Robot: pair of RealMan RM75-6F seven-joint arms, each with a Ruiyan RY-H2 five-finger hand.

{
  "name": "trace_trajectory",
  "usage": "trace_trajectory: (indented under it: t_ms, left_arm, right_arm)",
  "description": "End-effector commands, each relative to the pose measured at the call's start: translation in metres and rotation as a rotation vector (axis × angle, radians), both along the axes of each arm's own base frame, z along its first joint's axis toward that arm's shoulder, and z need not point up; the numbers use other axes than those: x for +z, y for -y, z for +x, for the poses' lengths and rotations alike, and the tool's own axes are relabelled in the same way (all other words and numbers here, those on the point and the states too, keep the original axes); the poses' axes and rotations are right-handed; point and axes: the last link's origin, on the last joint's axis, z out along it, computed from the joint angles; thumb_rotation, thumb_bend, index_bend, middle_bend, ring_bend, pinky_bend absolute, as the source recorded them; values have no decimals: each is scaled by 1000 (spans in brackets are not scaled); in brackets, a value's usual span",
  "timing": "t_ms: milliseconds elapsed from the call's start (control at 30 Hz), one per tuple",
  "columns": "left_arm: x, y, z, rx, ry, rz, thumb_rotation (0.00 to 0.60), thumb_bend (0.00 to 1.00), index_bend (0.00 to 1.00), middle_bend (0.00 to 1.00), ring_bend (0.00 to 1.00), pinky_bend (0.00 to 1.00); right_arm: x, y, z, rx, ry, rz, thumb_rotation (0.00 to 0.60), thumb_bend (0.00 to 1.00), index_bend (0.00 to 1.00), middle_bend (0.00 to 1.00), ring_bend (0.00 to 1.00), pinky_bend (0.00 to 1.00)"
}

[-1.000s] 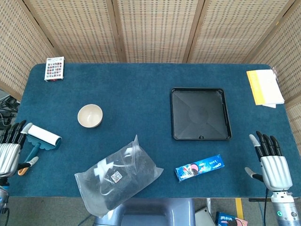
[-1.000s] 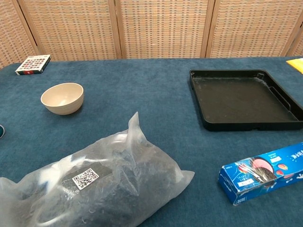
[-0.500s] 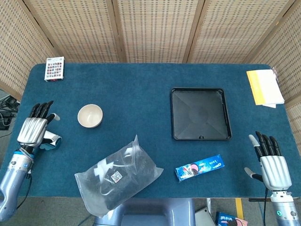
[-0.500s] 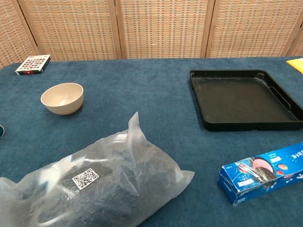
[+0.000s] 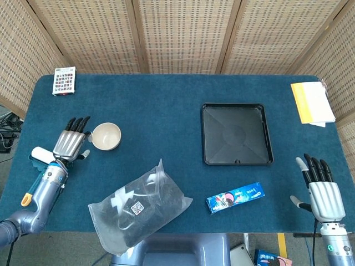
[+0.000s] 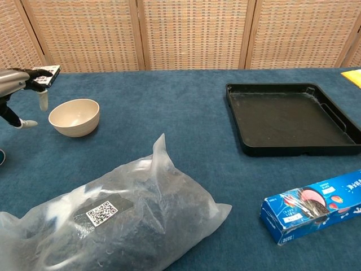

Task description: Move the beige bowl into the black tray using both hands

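The beige bowl (image 5: 106,136) sits upright near the left edge of the surface (image 5: 166,111), well apart from the black tray (image 5: 237,134), which lies right of centre toward the far edge. The left robot hand (image 5: 70,145) hovers just beside the bowl on its left, fingers apart and holding nothing; whether a fingertip touches the rim cannot be told. The right robot hand (image 5: 323,191) waits at the near right corner, fingers spread and empty, well apart from the tray. This looks like the approach step: the bowl is not yet grasped. The next move probably calls for the left robot hand to close on the rim and lift it, then carry it rightward past the plastic bag (image 5: 138,204) for a handover.
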Motion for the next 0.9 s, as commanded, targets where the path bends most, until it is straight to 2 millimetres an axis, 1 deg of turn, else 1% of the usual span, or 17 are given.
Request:
trace_trajectory:
  t_ms: [33, 300, 500, 667, 833, 900]
  left_arm:
    - [-11, -3, 2, 3, -14, -25, 600, 295, 481, 0, 0, 0]
    - [-27, -9, 6, -3, -37, -50, 600, 296, 500, 0, 0, 0]
    - [-38, -15, 17, -49, -67, -52, 600, 301, 522, 0, 0, 0]
    - [-41, -15, 19, -56, -73, -50, 600, 309, 547, 0, 0, 0]
    - [-45, -16, 20, -59, -83, -56, 600, 359, 583, 0, 0, 0]
    - [-46, -16, 19, -60, -90, -55, 600, 397, 598, 0, 0, 0]
  right_arm:
    - [0, 1, -1, -4, 2, -2, 600, 141, 56, 0, 0, 0]
    - [1, 2, -3, -6, 6, -8, 600, 142, 56, 0, 0, 0]
    - [2, 2, -5, -10, 11, -16, 600, 142, 56, 0, 0, 0]
    - [3, 3, -6, -10, 15, -19, 600, 142, 55, 0, 0, 0]
    - [5, 3, -7, -11, 21, -27, 600, 142, 56, 0, 0, 0]
    - [6, 3, -7, -11, 23, -29, 600, 142, 56, 0, 0, 0]
